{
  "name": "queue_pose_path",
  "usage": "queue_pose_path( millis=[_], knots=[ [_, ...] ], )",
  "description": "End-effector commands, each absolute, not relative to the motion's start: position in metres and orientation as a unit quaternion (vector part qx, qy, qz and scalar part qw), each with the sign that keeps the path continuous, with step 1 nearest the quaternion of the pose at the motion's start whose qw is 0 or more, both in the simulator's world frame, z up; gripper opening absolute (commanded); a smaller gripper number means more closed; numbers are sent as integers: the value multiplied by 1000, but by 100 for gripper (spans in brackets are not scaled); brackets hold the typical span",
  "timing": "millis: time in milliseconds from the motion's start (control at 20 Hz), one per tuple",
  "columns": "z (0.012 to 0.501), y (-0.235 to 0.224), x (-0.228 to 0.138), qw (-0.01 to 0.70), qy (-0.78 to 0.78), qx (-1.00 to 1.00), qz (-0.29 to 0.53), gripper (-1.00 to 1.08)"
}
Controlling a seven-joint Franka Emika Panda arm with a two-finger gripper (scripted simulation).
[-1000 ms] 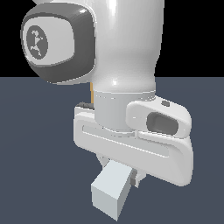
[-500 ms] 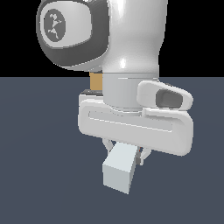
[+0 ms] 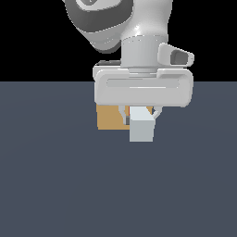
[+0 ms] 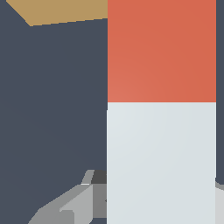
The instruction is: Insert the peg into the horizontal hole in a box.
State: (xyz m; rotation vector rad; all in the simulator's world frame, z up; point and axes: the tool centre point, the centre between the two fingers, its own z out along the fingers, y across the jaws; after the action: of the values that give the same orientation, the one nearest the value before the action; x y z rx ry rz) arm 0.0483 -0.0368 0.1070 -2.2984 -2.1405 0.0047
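My gripper [image 3: 140, 115] is shut on the peg [image 3: 141, 129]. In the exterior view only the peg's pale grey-white end face shows, pointing toward the camera just below the hand. The tan box [image 3: 110, 117] sits behind the hand, mostly hidden by it. The hole is hidden in both views. In the wrist view the peg [image 4: 161, 162] fills much of the frame, pale near the fingers [image 4: 70, 205] and red-orange at the far end [image 4: 161, 50]. A corner of the box [image 4: 65, 11] shows beyond it.
The dark grey floor [image 3: 55, 176] surrounds the box and arm. The white arm [image 3: 139, 32] rises above the hand. Nothing else is in view.
The arm has swung toward the exterior view's right and turned, so the peg now points straight at the camera. The tan box has come into view behind the hand.
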Motion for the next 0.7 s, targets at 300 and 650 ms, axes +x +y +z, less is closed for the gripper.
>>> queue_pose_path(
  millis=[300,650],
  knots=[
    [129,-13,50,0,-717,-697,0,-100],
    [131,-14,51,-1,-718,-696,-1,-100]
  ],
)
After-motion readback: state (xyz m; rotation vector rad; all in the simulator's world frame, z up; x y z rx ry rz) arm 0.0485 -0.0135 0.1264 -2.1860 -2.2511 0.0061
